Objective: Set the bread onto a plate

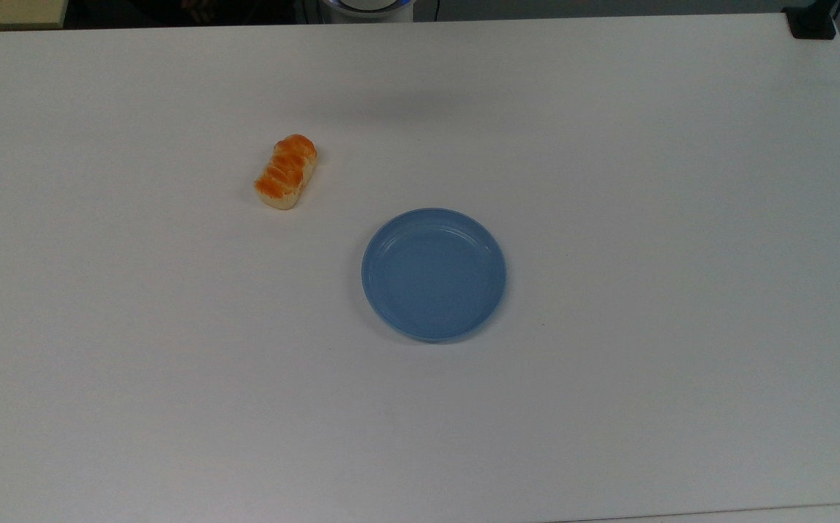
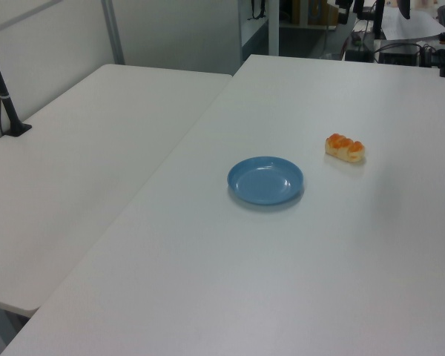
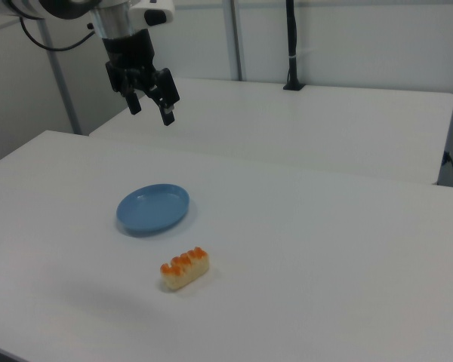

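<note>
The bread (image 1: 285, 172), a small loaf with an orange-brown ridged top and cream sides, lies on the white table up and to the left of the plate in the top view. It also shows as bread (image 2: 345, 147) and bread (image 3: 185, 268). The plate (image 1: 434, 274) is round, light blue and holds nothing; it appears too as plate (image 2: 265, 180) and plate (image 3: 153, 208). In the right view my gripper (image 3: 151, 110) hangs open high above the table, on my side of the plate, with nothing between its fingers.
A second white table (image 2: 81, 148) adjoins the work table (image 1: 609, 181). A black post on a clamp base (image 2: 7, 111) stands at the second table's far edge. A black mount (image 1: 812, 22) sits at the top view's upper right corner.
</note>
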`<state>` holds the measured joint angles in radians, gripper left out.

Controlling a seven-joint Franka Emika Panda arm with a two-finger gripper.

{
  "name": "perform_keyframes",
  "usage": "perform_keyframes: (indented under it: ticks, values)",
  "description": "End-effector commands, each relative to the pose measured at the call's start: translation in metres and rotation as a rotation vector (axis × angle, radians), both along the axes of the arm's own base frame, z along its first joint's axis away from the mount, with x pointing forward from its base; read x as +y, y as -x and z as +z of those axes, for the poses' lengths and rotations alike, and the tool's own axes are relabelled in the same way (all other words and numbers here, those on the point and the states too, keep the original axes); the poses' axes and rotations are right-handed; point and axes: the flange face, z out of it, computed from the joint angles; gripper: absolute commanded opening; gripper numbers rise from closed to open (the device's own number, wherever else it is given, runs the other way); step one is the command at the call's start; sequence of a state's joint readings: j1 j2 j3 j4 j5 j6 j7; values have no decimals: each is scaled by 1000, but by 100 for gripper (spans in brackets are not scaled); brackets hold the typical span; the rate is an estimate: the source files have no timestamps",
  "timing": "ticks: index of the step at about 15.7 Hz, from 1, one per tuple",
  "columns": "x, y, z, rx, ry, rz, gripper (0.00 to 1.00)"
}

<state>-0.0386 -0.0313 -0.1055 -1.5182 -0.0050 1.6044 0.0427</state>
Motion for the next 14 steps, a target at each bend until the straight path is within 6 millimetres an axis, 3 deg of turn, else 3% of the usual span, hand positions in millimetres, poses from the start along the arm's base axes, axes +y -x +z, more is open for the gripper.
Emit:
perform_keyframes:
  ticks: [1, 14]
  values:
    - [0, 10, -13, 80, -4, 127, 100]
    - [-1, 11, -13, 81, -3, 121, 100]
